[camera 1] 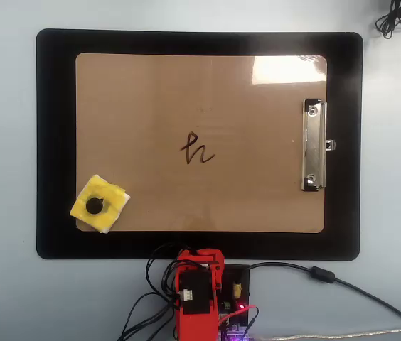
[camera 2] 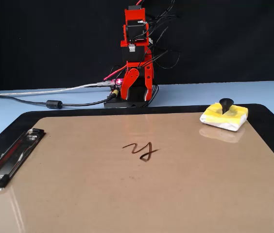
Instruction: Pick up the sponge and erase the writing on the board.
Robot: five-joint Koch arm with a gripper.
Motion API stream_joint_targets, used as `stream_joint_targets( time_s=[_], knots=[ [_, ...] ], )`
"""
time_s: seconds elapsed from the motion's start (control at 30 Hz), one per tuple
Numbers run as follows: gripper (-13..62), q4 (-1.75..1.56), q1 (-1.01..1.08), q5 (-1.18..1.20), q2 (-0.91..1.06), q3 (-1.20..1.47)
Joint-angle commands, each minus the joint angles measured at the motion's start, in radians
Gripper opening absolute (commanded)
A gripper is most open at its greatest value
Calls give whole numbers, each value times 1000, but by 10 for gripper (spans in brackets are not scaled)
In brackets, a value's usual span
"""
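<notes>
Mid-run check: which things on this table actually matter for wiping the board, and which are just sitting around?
Part of the job:
- sponge, on the board's corner
- writing, mid-board
- board
- gripper, folded at the arm's base, away from the sponge

Just lying about:
- black mat under the board
- metal clip
- cables by the base
</notes>
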Motion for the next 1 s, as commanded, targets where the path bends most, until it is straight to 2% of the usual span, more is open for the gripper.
stream_joint_targets(
  time_s=[0.0,0.27,0.43,0.53,0.67,0.97],
  knots=[
    [347,31,-17,-12,44,21],
    [346,26,-18,-20,44,-17],
    [339,14,-23,-20,32,-430],
    [332,-109,-141,-17,21,-588],
    [330,-451,-474,-43,44,-448],
    [330,-1485,-851,-132,29,94]
  ],
)
